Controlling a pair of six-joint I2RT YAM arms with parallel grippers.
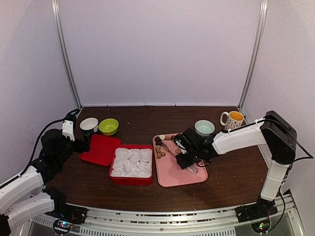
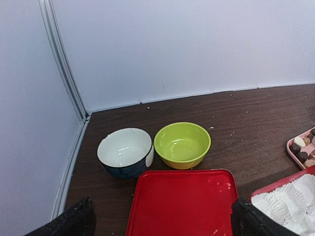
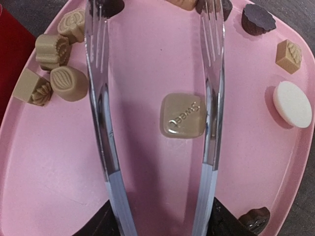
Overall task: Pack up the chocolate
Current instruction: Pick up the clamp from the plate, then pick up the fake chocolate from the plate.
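**Pink tray** [image 3: 59,172]: fills the frame.

**Tongs** [image 3: 101,113]: pale metal. Both arms run across the tray from its near edge to its far edge, and the tips are toothed.

**Right claw** [image 3: 160,230]: dark fingers [image 3: 96,227] press the outside of each tong arm at the tray's near edge.

**Square chocolate** [image 3: 182,116]: tan, embossed "Sweet". It lies at the tray's centre between the arms, touching the right-hand one.

**Other pieces:**
- Tan pieces [image 3: 54,69] cluster at the tray's far-left corner.
- A white disc [image 3: 293,104], a tan cube [image 3: 289,55] and a dark piece [image 3: 259,18] lie along the tray's right side.
- A second dark piece [image 3: 255,219] sits at its near-right rim.
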